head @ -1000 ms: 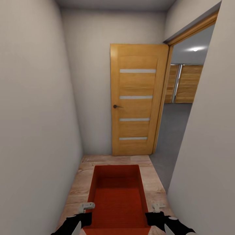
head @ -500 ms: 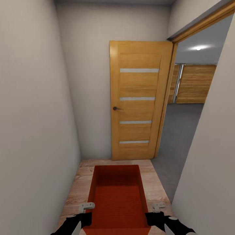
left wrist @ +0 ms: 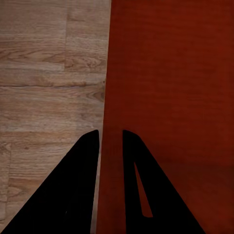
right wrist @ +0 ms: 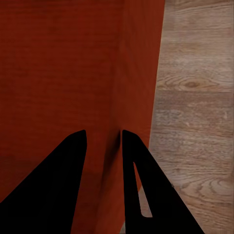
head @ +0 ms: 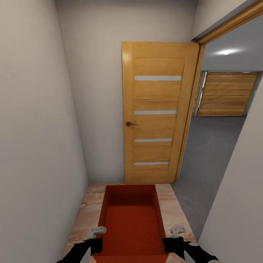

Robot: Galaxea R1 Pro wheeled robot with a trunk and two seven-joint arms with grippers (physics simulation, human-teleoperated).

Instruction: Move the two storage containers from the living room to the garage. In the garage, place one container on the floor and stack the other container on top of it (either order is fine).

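Between both arms sits the storage container (head: 132, 223); left pincer (left wrist: 111, 139) and right pincer (right wrist: 104, 139) each pinching a side wall.

Soft, even light fills the narrow hallway, with faint shadows. A bright ceiling lamp (head: 226, 52) glows beyond the doorway, throwing mild glare. Walls lean outward at the head view's edges. Wrist views are sharp, their pincer fingers (left wrist: 73, 190) pure black.

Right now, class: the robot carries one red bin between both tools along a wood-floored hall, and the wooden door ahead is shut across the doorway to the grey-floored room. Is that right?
One error: the door is swung open against the end wall, so the doorway to the grey floor is clear, as the head view shows. The rest holds: both tools, left and right, grip the bin.
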